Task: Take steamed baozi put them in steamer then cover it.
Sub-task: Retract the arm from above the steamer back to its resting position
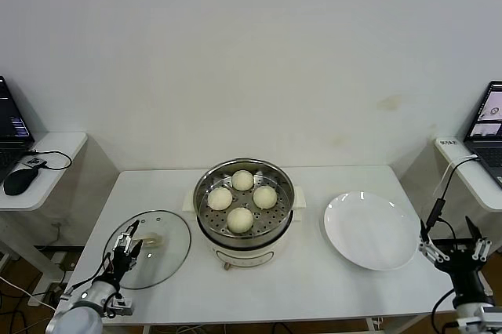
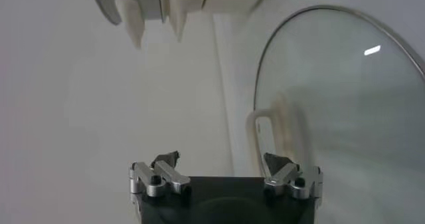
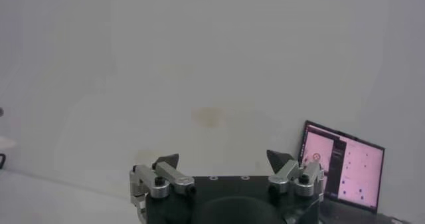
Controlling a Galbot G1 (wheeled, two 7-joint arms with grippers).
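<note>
Now: four steamed baozi (image 1: 242, 199) sit in steamer (image 1: 244, 234); left gripper (image 1: 125, 249), released, hovers above cover (image 1: 166, 259) handle for lift; right gripper (image 1: 453, 249) released, idle far right.

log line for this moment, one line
baozi: four in steamer | cover: on table, off | left gripper: open over cover | right gripper: open, idle

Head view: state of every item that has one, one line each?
Round stainless-steel steamer: uncovered.
Four cream-white baozi: on the steamer's perforated tray.
Clear glass cover: flat on table, left of steamer.
White round plate: empty.
Left claw: open, over cover.
Right claw: open, empty.
</note>
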